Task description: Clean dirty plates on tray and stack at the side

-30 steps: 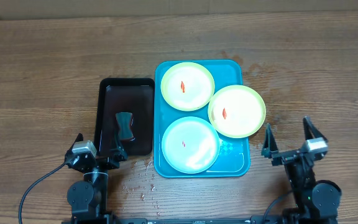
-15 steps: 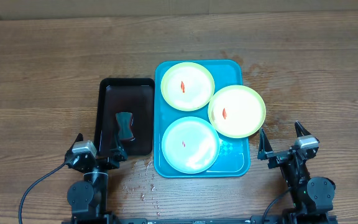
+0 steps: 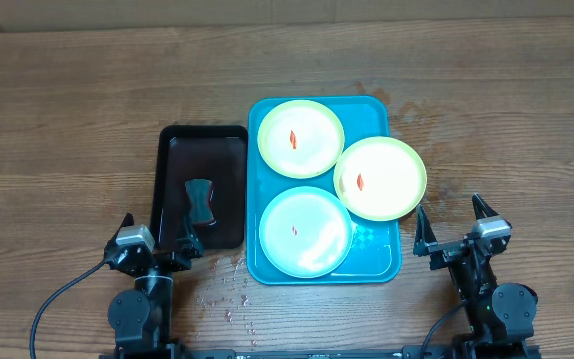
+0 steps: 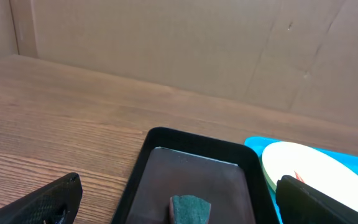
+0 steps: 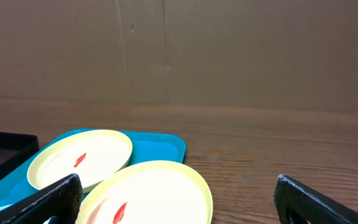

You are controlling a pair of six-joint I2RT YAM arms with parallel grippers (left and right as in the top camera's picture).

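The turquoise tray [image 3: 377, 261] holds three plates, each with a red smear. One yellow-green plate [image 3: 301, 139] sits at the back, another yellow-green plate [image 3: 380, 179] overhangs the tray's right rim, and a mint-white plate [image 3: 305, 231] sits at the front. My left gripper [image 3: 157, 234] is open and empty near the black tray's front. My right gripper [image 3: 451, 226] is open and empty, just right of the turquoise tray's front corner. The right wrist view shows the two yellow-green plates [image 5: 79, 159] [image 5: 148, 194] ahead of the open jaws [image 5: 179, 202].
A narrow black tray [image 3: 223, 165] lies left of the turquoise tray and holds a dark green sponge [image 3: 200, 200]. The sponge [image 4: 189, 208] shows between my left jaws [image 4: 179, 205]. Water droplets [image 3: 229, 289] spot the table in front. A cardboard wall stands at the back.
My right gripper shifted slightly left and toward the front between one second ago and half a second ago. Nothing has moved since. The left arm and plates are still.
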